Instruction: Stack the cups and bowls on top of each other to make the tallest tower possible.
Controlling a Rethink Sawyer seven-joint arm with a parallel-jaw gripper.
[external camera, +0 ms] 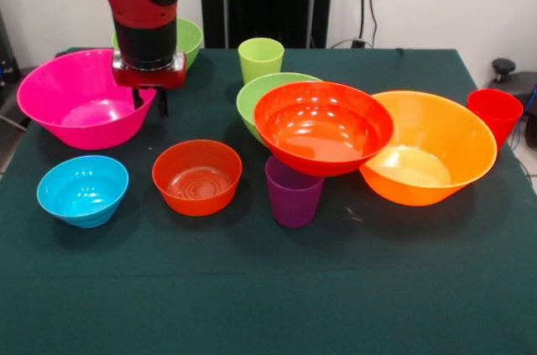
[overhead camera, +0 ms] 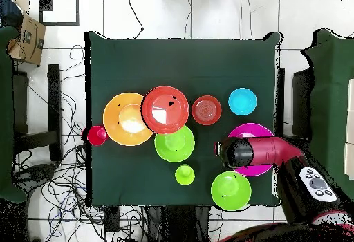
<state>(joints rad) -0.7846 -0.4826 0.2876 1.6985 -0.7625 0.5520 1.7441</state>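
My gripper point(external camera: 149, 101) hangs at the right rim of the large pink bowl point(external camera: 75, 101), one finger point(external camera: 136, 100) inside and one outside, apart. A medium red-orange bowl point(external camera: 323, 127) rests tilted above the purple cup point(external camera: 294, 195), against a lime green bowl point(external camera: 258, 93) and the large orange bowl point(external camera: 440, 149). A small blue bowl point(external camera: 82, 190), a small orange-red bowl point(external camera: 197, 176), a lime cup point(external camera: 261, 59), a red cup point(external camera: 495, 113) and a second lime bowl point(external camera: 191, 36) stand separately. In the overhead view the arm's end point(overhead camera: 234, 153) covers part of the pink bowl point(overhead camera: 243, 129), and the purple cup is hidden.
All stands on a dark green tablecloth point(external camera: 268, 288), whose front part is bare. The red cup is at the table's right edge in the front view. Cables lie on the floor point(overhead camera: 62, 184) beside the table.
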